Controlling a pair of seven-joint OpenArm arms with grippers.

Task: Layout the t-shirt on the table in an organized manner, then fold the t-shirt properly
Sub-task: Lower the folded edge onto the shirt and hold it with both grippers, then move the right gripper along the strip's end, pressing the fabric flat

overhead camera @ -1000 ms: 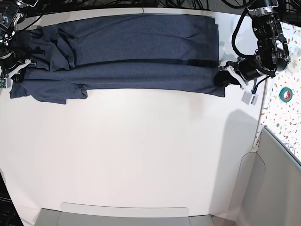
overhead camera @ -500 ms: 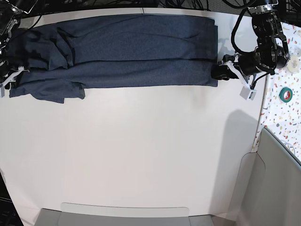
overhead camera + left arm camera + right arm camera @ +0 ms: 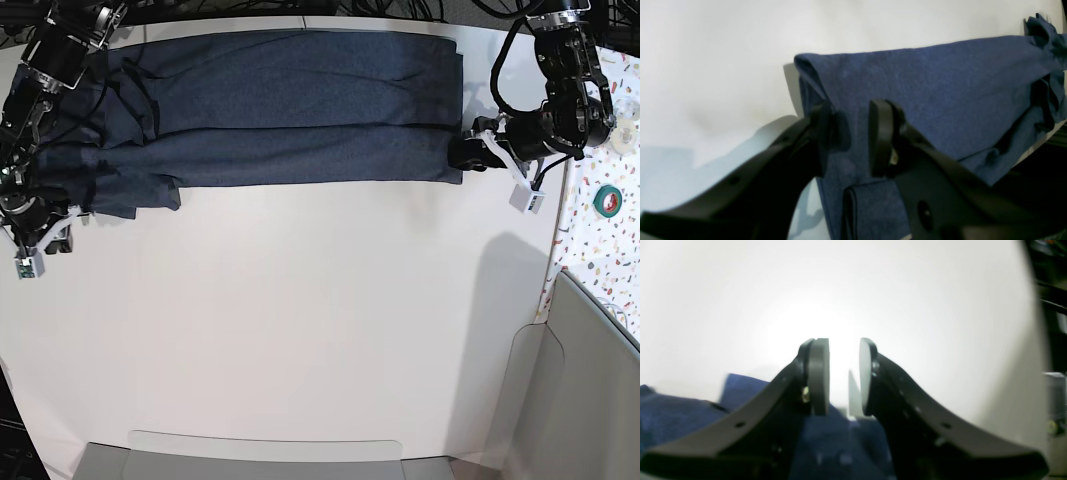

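White bench point(image 3: 300, 330) mostly bare. T-shirt point(image 3: 290, 110) now folded lengthwise along far edge. My left claw point(image 3: 850, 133) and right claw point(image 3: 838, 373) just released, jaws apart. Crosswise fold next.

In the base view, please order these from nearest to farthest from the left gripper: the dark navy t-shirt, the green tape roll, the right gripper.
1. The dark navy t-shirt: its end lies at the left gripper.
2. The green tape roll: on the speckled strip, at the view's right edge.
3. The right gripper: at the opposite, sleeve end.
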